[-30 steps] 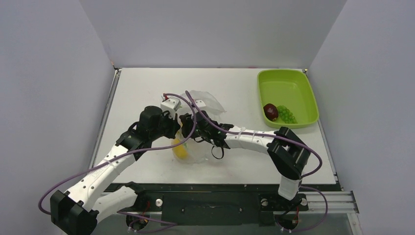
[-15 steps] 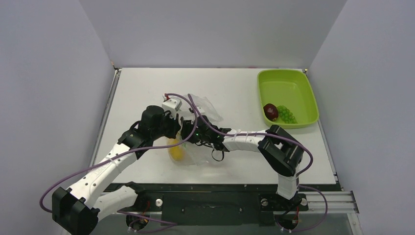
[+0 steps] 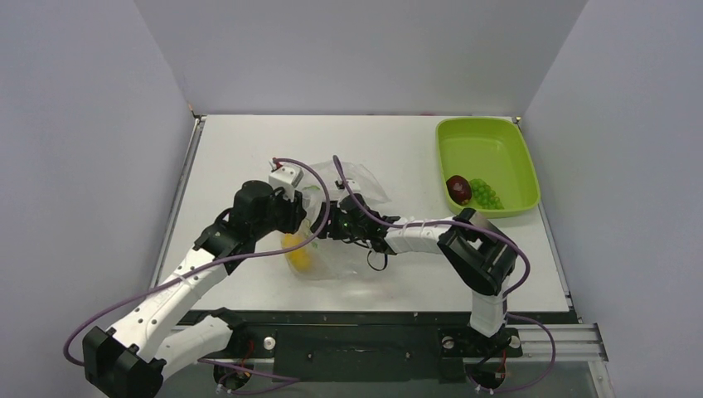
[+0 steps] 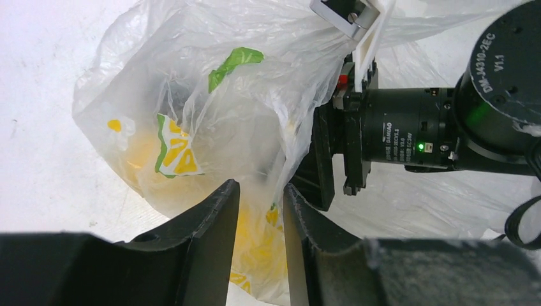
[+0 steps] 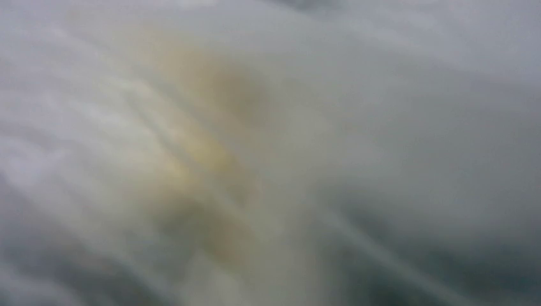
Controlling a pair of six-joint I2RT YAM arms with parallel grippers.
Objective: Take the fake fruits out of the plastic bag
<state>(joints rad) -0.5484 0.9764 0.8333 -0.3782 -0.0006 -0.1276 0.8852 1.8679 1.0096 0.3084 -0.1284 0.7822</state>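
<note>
The plastic bag (image 3: 352, 184) is clear crinkly film with yellow and green prints, lying mid-table; it fills the left wrist view (image 4: 210, 108). My left gripper (image 3: 303, 219) is partly open at a fold of its film (image 4: 260, 189). A yellow fruit (image 3: 300, 254) shows through the bag's near end, as a yellow blur in the left wrist view (image 4: 258, 252). My right gripper (image 3: 328, 225) reaches into the bag from the right; its jaws are hidden by film, and its wrist view shows only blurred film with a yellowish patch (image 5: 191, 140). A dark reddish fruit (image 3: 458, 188) and green grapes (image 3: 487, 195) lie in the tray.
The lime-green tray (image 3: 489, 145) stands at the back right of the white table. The right arm's black wrist motor (image 4: 440, 131) sits close beside my left fingers. Grey walls enclose the table on three sides.
The right arm has pushed further down into the bag. The bag's upper film has shifted and stands a little higher. The left gripper has begun to open in about the same place.
</note>
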